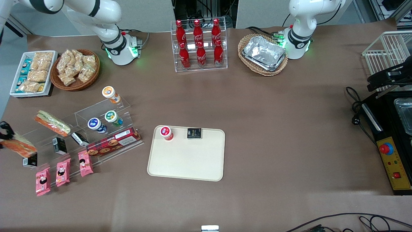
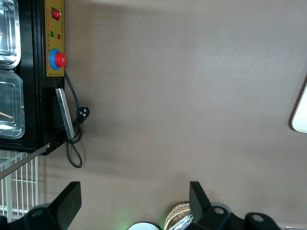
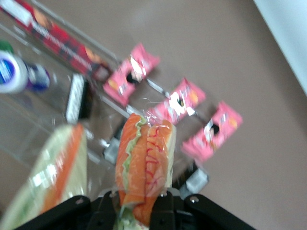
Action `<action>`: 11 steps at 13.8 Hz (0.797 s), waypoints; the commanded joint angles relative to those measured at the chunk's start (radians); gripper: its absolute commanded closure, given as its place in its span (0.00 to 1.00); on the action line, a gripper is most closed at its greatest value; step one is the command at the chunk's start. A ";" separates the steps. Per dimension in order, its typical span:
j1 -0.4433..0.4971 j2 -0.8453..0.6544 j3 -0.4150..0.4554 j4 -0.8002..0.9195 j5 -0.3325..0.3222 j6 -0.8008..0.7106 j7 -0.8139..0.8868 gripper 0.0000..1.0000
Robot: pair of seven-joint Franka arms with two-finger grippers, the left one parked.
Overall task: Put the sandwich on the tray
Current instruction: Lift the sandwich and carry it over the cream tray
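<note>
My right gripper [image 1: 4,132] is at the working arm's end of the table, above the clear display steps, shut on the sandwich [image 1: 19,145]. In the right wrist view the sandwich [image 3: 145,160] stands between my gripper's [image 3: 139,207] jaws, with tan bread, orange-red filling and a thin green stripe under clear wrap. It is lifted off the step. The cream-beige tray [image 1: 186,161] lies flat near the middle of the table, well apart from the gripper. One corner of it shows in the left wrist view [image 2: 301,114].
A red-lidded cup [image 1: 166,132] and a black packet [image 1: 194,133] sit on the tray's edge farther from the camera. A pale green-and-cream sandwich [image 1: 52,122] lies on the steps beside mine, with cups, a red biscuit box [image 1: 113,141] and pink packets [image 1: 61,172].
</note>
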 commanded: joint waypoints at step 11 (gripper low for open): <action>0.646 0.157 -0.003 0.045 0.162 0.205 0.497 1.00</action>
